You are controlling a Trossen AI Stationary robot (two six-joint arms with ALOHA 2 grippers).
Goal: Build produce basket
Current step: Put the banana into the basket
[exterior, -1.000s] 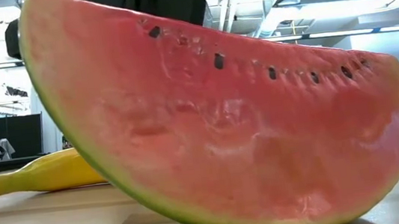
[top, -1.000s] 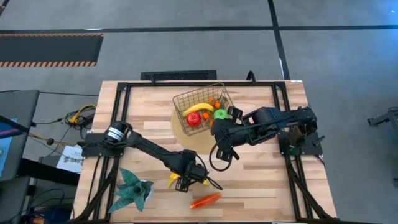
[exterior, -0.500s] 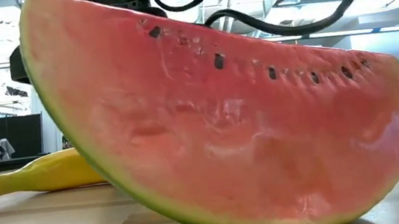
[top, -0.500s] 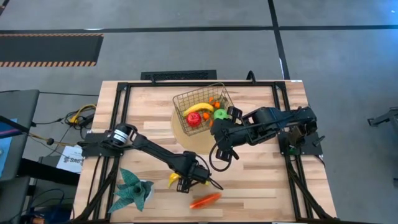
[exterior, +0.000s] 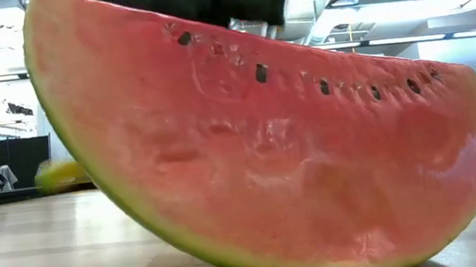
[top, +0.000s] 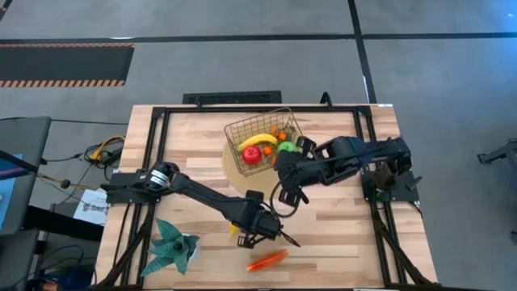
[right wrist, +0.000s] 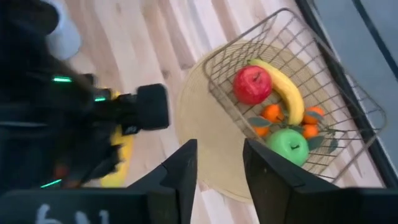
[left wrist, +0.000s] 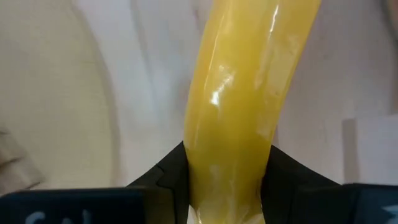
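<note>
Pinching the banana (left wrist: pixel 239 106) between the left gripper (left wrist: pixel 227 186) jaws, off the table

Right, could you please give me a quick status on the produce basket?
Left gripper shut on yellow banana. Right gripper open, beside gold wire basket. Red-orange watermelon slice on table.

Overhead on whole table; low view behind watermelon slice (exterior: pixel 267 148); wrist close-ups.

Two dark jointed arms, black looping cables, silver-white collar, green indicator lights
</note>
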